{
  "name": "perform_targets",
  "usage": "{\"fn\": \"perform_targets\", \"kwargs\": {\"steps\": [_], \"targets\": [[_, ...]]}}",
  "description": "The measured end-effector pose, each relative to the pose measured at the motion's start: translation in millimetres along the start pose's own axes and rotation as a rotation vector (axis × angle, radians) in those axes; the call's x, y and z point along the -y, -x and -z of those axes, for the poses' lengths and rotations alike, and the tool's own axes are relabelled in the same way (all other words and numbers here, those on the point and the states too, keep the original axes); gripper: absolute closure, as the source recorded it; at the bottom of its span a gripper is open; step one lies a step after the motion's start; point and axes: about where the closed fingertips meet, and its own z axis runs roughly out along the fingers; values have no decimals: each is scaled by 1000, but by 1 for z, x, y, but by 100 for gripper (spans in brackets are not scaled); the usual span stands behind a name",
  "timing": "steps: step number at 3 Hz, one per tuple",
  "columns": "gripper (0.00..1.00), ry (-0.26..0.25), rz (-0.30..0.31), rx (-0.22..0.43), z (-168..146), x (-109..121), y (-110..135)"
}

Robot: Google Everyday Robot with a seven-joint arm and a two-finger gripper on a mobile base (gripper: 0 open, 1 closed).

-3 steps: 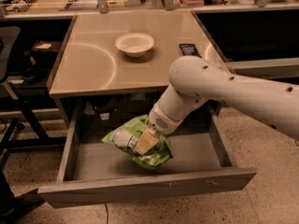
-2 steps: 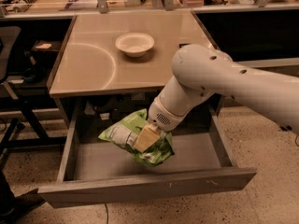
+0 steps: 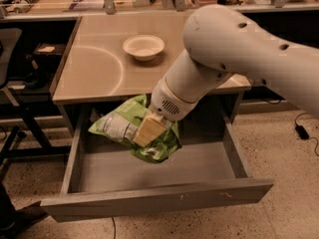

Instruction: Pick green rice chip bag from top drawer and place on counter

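The green rice chip bag [image 3: 124,123], crinkled light green with a white label patch, hangs in my gripper [image 3: 149,129] above the open top drawer [image 3: 149,200]. The gripper is shut on the bag's middle, with one tan finger [image 3: 148,130] pressed across it. The bag is lifted clear of the drawer's grey floor, at about the height of the counter's front edge. The beige counter [image 3: 94,71] lies just behind and above the bag. My white arm [image 3: 234,49] comes in from the upper right and covers the counter's right part.
A white bowl [image 3: 143,46] stands on the counter towards the back. The drawer is pulled far out over a speckled floor. A dark chair [image 3: 10,108] stands at the left. Cluttered benches run along the back.
The gripper has lifted the green bag up off the drawer floor and the arm has risen with it, towards the counter's front edge.
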Motion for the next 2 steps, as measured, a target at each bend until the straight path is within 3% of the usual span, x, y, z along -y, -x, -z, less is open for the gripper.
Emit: {"fn": "perform_targets", "kwargs": {"steps": [2], "targets": [[100,-36,101,9,31,2,66]]}}
